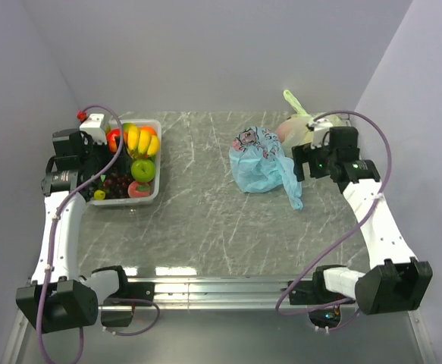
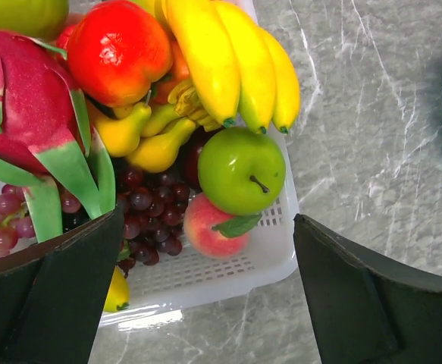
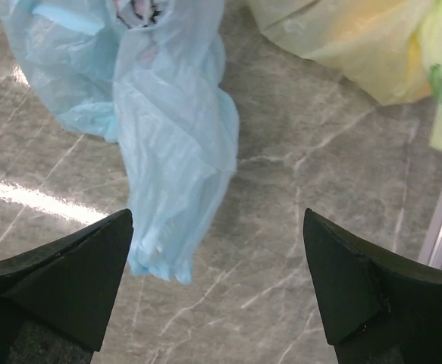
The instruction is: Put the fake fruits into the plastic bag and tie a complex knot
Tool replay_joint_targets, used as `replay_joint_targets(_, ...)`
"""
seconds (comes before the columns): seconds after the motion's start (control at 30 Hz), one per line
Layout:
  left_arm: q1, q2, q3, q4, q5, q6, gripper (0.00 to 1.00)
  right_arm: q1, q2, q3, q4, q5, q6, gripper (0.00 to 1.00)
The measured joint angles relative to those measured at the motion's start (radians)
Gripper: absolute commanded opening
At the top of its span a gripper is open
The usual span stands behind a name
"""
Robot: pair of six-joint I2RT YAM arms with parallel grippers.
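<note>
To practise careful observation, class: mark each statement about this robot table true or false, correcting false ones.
1. The fake fruits lie in a white basket by the left gripper. True.
2. The right gripper is shut on the plastic bag. False: it is open; the bag lies free.
3. A green apple lies beside the bananas. True.
4. The yellow-green bag lies left of the plastic bag. False: it lies to its right.

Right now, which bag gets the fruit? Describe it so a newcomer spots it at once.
On the grey marble table, look right of centre, across from the white basket of fruit on the left. A crumpled bag lies there. It is light blue with a dark print on top, unlike the pale yellow-green tied bag behind it to the right.
</note>
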Motion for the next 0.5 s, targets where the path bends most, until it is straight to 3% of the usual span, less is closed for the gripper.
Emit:
replay_joint_targets(0.17, -0.008, -0.043, -0.012, 0.010, 0.038, 0.059, 0.99, 0.098, 0.095, 0.025, 0.013, 0.056, 0.000, 1.00)
replay_joint_targets(0.43, -0.101, -0.122, -0.058, 0.025, 0.186, 0.283, 0.99, 0.166, 0.311, 0.085, 0.068, 0.203, 0.020, 1.00)
replay_joint_targets(0.5, -0.163, -0.124, -0.081, 0.039, 0.200, 0.334, 0.99, 0.166, 0.362, 0.100, 0.073, 0.220, 0.031, 0.88)
